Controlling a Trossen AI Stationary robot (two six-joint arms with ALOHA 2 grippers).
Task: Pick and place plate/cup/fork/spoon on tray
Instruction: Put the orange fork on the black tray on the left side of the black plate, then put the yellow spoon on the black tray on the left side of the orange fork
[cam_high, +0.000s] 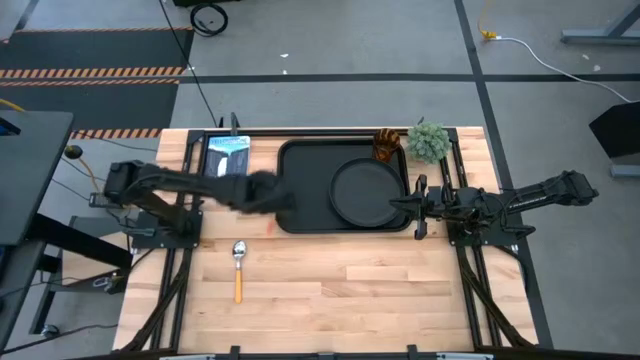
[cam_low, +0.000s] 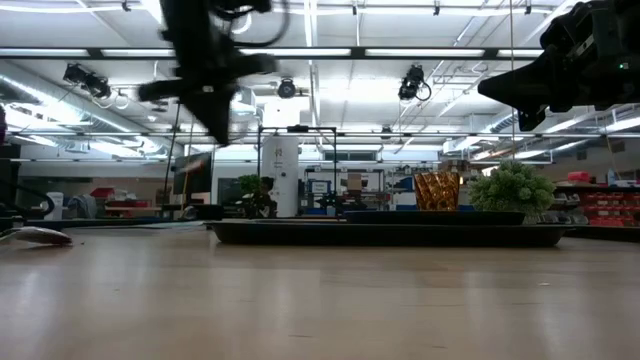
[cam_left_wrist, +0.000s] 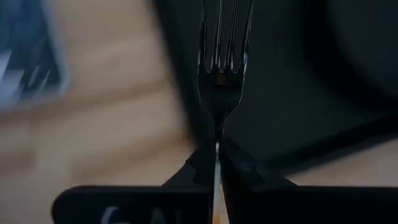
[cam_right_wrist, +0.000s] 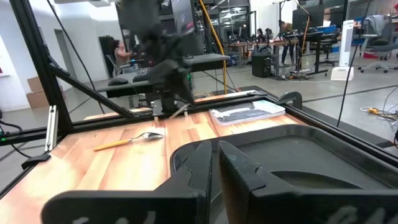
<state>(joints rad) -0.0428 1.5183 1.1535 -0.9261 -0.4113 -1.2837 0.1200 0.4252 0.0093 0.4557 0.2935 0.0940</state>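
The tray (cam_high: 310, 190) is taken as the landmark; it lies on the wooden surface (cam_high: 330, 285) toward the far edge. The plate (cam_high: 368, 192) is seen inside the tray, in the half nearer the right arm. The cup (cam_high: 388, 145) stands at the tray's far corner on that same side, whether on the rim or just inside it cannot be told, and a small green plant (cam_high: 428, 141) is seen just beside the cup, outside the tray.

The left gripper (cam_high: 262, 193) is held raised at the tray's left edge. Its jaws are closed on the fork (cam_left_wrist: 221, 74): in the left wrist view the handle is pinched between the 2 fingers (cam_left_wrist: 239, 163) and the tines point away from the wrist, over the tray's edge.

The spoon (cam_high: 238, 268) lies on the surface, apart from the tray, toward the near side and left of it, bowl toward the tray. A blue-and-white flat package (cam_high: 228, 155) is seen just beside the tray's left end, at the far side.

The right gripper (cam_high: 418, 207) hangs at the tray's right edge, beside the plate. In the right wrist view its 2 fingers (cam_right_wrist: 239, 168) are seen pressed together, with nothing between them.
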